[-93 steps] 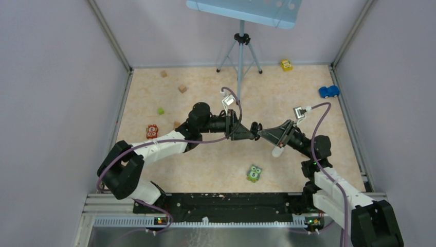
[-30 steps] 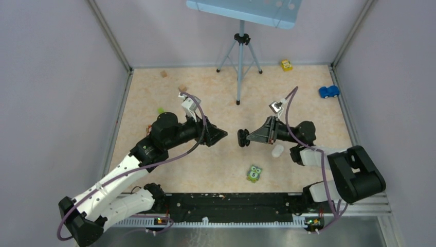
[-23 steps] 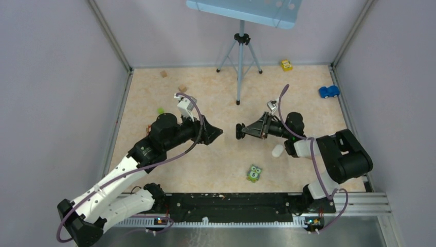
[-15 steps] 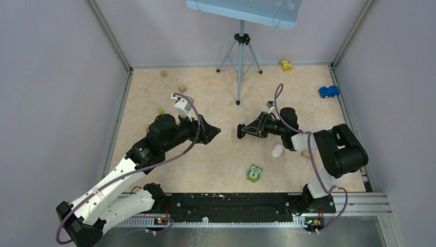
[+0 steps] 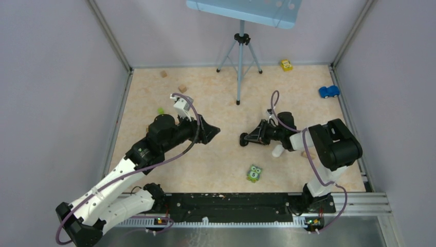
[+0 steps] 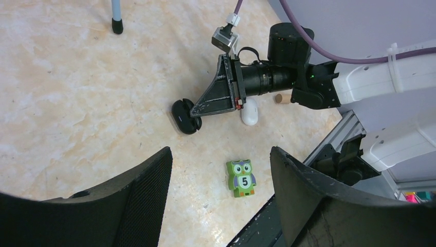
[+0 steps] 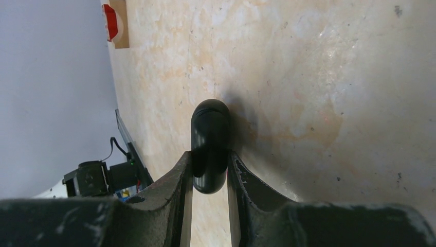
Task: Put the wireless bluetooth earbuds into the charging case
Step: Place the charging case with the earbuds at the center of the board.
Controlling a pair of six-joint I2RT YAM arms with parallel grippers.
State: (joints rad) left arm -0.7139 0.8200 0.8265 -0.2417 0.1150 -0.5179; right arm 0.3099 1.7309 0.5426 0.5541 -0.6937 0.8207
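Since they met over mid-bench, both arms have drawn apart, and the right arm (image 5: 331,146) has folded its elbow in close behind its wrist. On the pale marbled bench (image 5: 216,98), the left gripper (image 5: 213,135) stands spread wide with nothing between its fingers (image 6: 149,190). It faces the right gripper (image 5: 249,139) across a gap. That right gripper pinches the black charging case (image 7: 210,139) by its sides. The case juts past the fingertips, down at the bench surface, though I cannot tell whether it touches. An owl block (image 5: 254,173) lies on the bench near the right gripper's side. Closer in, just beside its fingers, lies a white case (image 5: 277,151). Further back along the wrist sits a small tan peg (image 6: 279,98).
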